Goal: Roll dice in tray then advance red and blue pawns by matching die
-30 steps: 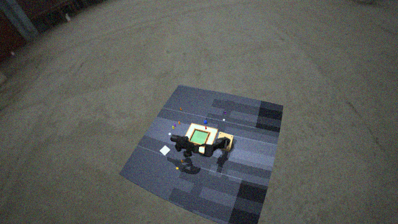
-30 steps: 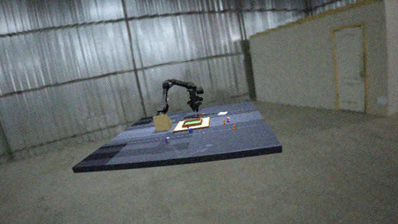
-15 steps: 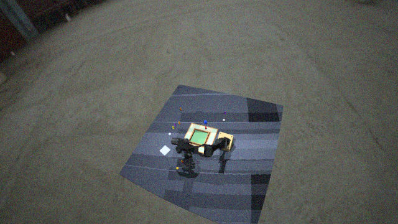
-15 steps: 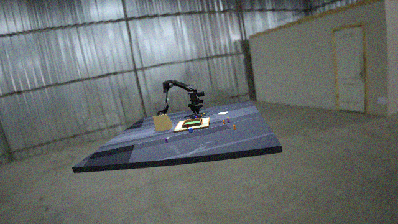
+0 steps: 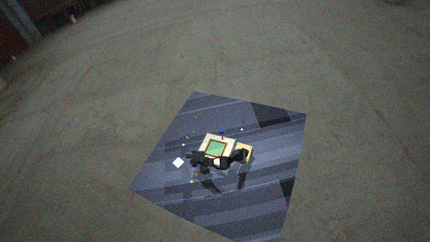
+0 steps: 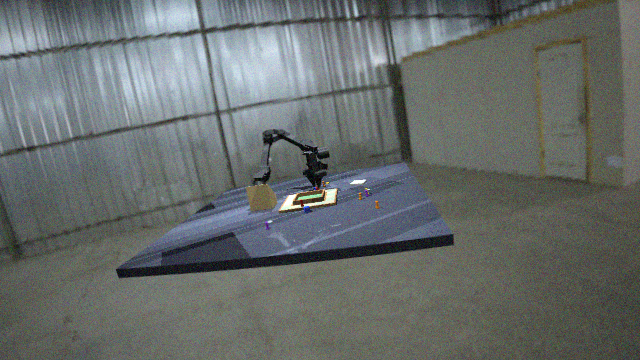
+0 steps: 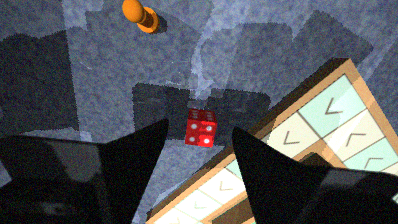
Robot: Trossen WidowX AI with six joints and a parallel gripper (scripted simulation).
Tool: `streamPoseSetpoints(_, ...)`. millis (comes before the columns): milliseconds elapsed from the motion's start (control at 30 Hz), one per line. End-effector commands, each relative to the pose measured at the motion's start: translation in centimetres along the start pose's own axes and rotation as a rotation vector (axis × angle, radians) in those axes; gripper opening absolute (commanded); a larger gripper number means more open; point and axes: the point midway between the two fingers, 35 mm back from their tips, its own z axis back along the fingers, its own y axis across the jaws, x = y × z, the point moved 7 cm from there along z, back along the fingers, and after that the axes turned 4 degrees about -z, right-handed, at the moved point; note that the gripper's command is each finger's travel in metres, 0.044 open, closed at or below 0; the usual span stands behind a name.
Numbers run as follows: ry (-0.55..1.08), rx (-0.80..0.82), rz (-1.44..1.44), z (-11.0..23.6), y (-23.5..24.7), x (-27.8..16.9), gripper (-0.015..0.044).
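A red die lies on the dark table just off the outer edge of the game board. Its top face shows four pips. My gripper is open and hangs right above the die, with one finger on each side and neither touching it. The green tray sits in the middle of the board. A small red piece stands on the board's far edge. A small blue piece lies just beyond it; I cannot tell whether it is a die or a pawn.
An orange pawn stands on the table beyond the die. A tan box sits by the arm's base. A white card and several orange and purple pawns are scattered around the board.
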Motion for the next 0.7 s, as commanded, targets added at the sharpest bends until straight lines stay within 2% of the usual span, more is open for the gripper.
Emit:
streamPoseSetpoints(0, 0.012, -0.001, -0.012, -0.99, -0.09, -0.39, 0.0275)
streamPoseSetpoints(200, 0.011, -0.001, -0.012, -1.54, -0.06, -0.43, 0.0275)
streamPoseSetpoints(400, 0.011, -0.001, -0.012, -1.54, -0.06, -0.43, 0.0118)
streamPoseSetpoints(667, 0.011, -0.001, -0.012, -1.54, -0.06, -0.43, 0.0064)
